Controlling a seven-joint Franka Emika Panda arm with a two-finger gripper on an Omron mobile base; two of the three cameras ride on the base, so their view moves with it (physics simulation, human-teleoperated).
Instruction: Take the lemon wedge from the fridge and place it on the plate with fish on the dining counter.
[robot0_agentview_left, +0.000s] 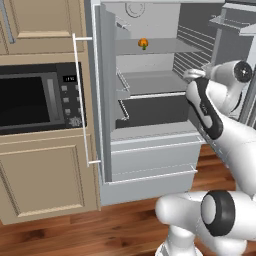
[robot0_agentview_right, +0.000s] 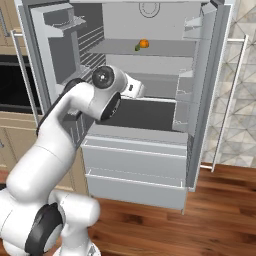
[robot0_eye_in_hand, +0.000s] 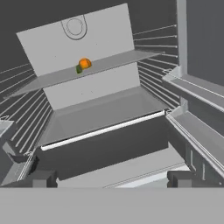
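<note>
– Where's the claw now?

– The two-finger dark-tipped claw (robot0_eye_in_hand: 111, 178) is held just outside the open front of the tall pale grey French-door fridge (robot0_agentview_left: 150, 165), at about the height of the middle shelf. Its two fingertips (robot0_eye_in_hand: 41, 178) stand spread as wide as they go, with nothing between them.

– So it's got nothing yet. What sits closest to it?

– Straight ahead and a bit below is the flat grey middle shelf with a white front strip (robot0_eye_in_hand: 103, 130); it looks bare. Under that lies a darker compartment and then the pale lower drawers (robot0_agentview_right: 135, 165).

– And the lemon wedge?

– Up and beyond the claw, on the thin grey upper shelf (robot0_eye_in_hand: 109, 65). There's a small orange-yellow piece with a bit of green beside it, the lemon wedge (robot0_eye_in_hand: 83, 64), resting near the shelf's middle, close to the back wall. It's well apart from the fingers. I can't tell what the green bit is; too small.

– Anything in the doors?

– Both doors are swung out to either side of the claw. The grey door bins (robot0_agentview_right: 192, 30) appear to hold nothing. The long white bar handle (robot0_agentview_left: 80, 100) shows on the left door's edge.

– Further out?

– Off to the claw's left, a black built-in microwave (robot0_agentview_left: 37, 97) is set in beige wooden cabinets (robot0_agentview_left: 45, 175), over a reddish wood floor (robot0_agentview_right: 200, 220).
</note>
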